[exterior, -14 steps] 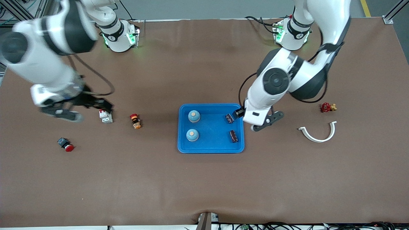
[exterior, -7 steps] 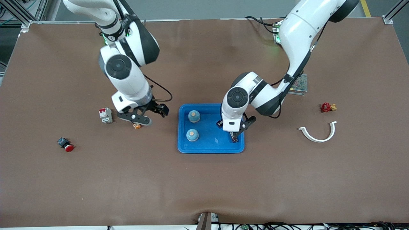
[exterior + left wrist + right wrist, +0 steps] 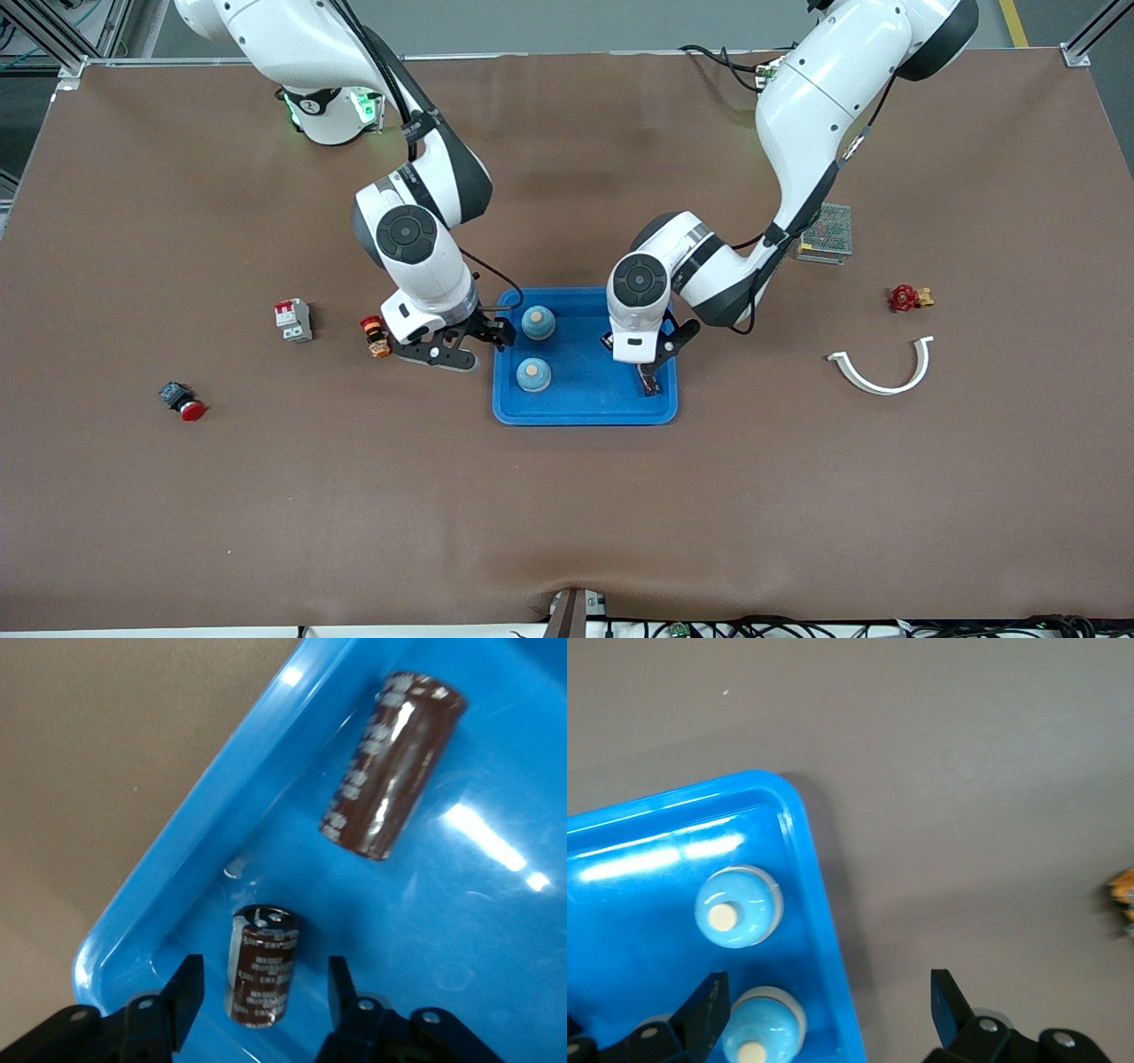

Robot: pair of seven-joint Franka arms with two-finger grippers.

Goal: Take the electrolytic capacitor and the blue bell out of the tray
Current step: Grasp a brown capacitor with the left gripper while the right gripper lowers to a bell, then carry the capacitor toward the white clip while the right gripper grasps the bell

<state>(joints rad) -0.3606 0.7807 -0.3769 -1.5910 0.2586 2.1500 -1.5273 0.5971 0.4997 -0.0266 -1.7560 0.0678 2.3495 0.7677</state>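
Right end effector moved to tray; capacitor between left end effector fingers.

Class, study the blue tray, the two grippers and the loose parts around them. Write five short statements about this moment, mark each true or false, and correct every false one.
1. Two blue bells sit in the blue tray. True.
2. The left gripper is clamped tight on a capacitor. False: its fingers straddle the capacitor with gaps on both sides.
3. The second capacitor lies outside the tray. False: it lies in the tray.
4. The right gripper is open above the tray's rim, near the bells. True.
5. The white curved strip lies in the tray. False: it lies on the table toward the left arm's end.
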